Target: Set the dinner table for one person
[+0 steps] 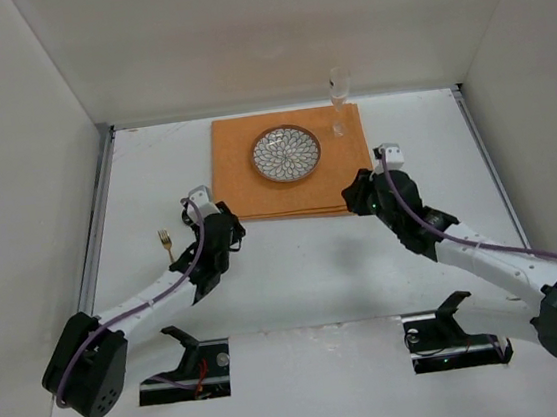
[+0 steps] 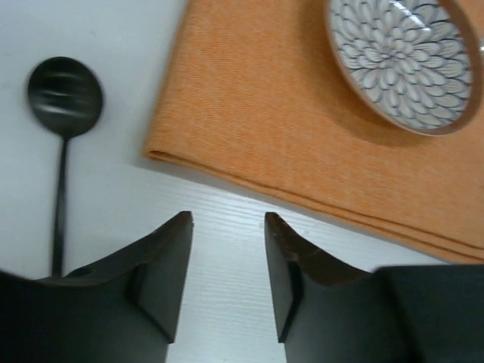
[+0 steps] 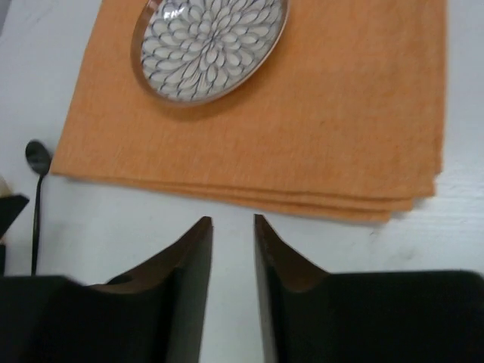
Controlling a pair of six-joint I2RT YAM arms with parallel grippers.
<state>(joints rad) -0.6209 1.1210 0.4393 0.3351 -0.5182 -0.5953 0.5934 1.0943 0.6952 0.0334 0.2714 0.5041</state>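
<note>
The white dinner table [image 1: 296, 277] holds a folded orange mat [image 1: 289, 167]. A flower-patterned plate [image 1: 285, 154] sits on the mat and a clear stemmed glass [image 1: 338, 101] stands at its far right corner. A gold fork [image 1: 166, 244] lies left of the left arm. A black spoon [image 2: 64, 91] lies on the table just left of the mat and also shows in the right wrist view [image 3: 38, 157]. My left gripper [image 2: 227, 221] is open and empty over bare table by the mat's near left corner. My right gripper [image 3: 232, 221] is open and empty just short of the mat's near edge [image 3: 249, 189].
Metal rails [image 1: 99, 219] run along the table's left and right edges, with white walls beyond them. Two arm mounts [image 1: 187, 375] sit at the near edge. The plate also shows in both wrist views [image 2: 401, 60] [image 3: 208, 45].
</note>
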